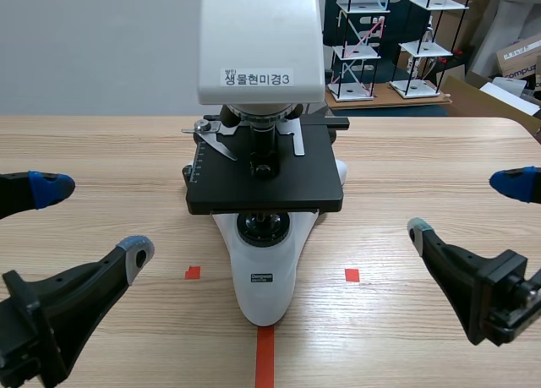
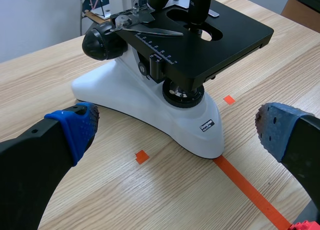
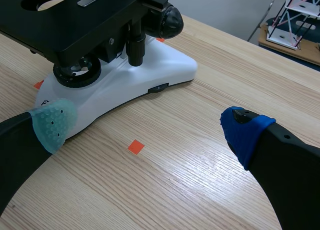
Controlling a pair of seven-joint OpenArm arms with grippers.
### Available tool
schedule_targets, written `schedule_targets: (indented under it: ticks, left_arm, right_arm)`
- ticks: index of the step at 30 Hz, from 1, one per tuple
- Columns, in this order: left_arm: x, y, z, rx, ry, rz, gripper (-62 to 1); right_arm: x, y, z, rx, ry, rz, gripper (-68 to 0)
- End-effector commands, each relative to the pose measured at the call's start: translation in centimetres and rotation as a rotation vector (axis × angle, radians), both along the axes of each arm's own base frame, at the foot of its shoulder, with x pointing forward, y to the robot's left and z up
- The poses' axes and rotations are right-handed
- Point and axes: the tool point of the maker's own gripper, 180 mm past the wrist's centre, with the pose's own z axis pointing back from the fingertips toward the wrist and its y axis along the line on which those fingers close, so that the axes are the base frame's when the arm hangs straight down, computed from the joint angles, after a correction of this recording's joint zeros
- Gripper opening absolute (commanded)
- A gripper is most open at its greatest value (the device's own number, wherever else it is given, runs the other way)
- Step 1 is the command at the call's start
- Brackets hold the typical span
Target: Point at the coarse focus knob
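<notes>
A microscope (image 1: 264, 151) with a white base and a black stage stands at the middle of the table. Its coarse focus knob (image 2: 104, 42) is a large black knob low on the side of the body; in the right wrist view the opposite knob (image 3: 170, 22) shows behind the stage. My left gripper (image 1: 93, 221) is open, low at the left, well short of the microscope. In its wrist view the left gripper (image 2: 177, 132) frames the base, with the knob far ahead. My right gripper (image 1: 467, 208) is open at the right, and the right gripper (image 3: 149, 127) holds nothing.
Orange-red tape squares (image 1: 193, 273) (image 1: 352, 275) and a tape line (image 1: 265, 356) mark the table near the base. Stick-and-plate models (image 1: 359, 41) and cardboard boxes (image 1: 520, 58) stand beyond the table's far right edge.
</notes>
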Motion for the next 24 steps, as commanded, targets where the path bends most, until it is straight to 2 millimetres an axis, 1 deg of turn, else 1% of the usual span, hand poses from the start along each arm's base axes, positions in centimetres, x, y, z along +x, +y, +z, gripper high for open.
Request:
schedule_targets:
  ticks: [1, 22, 24]
  left_arm:
    - [0.09, -0.25, 1.01, -0.019, -0.029, -0.011, 1.4]
    - [0.08, -0.25, 1.02, -0.020, -0.029, -0.011, 1.4]
    - [0.08, -0.25, 1.01, -0.019, -0.029, -0.011, 1.4]
  right_arm:
    - [0.05, 0.16, 0.53, 0.012, -0.018, 0.009, -3.7]
    - [0.05, 0.15, 0.52, 0.011, -0.018, 0.009, -3.6]
    - [0.04, 0.15, 0.50, 0.008, -0.018, 0.009, -2.7]
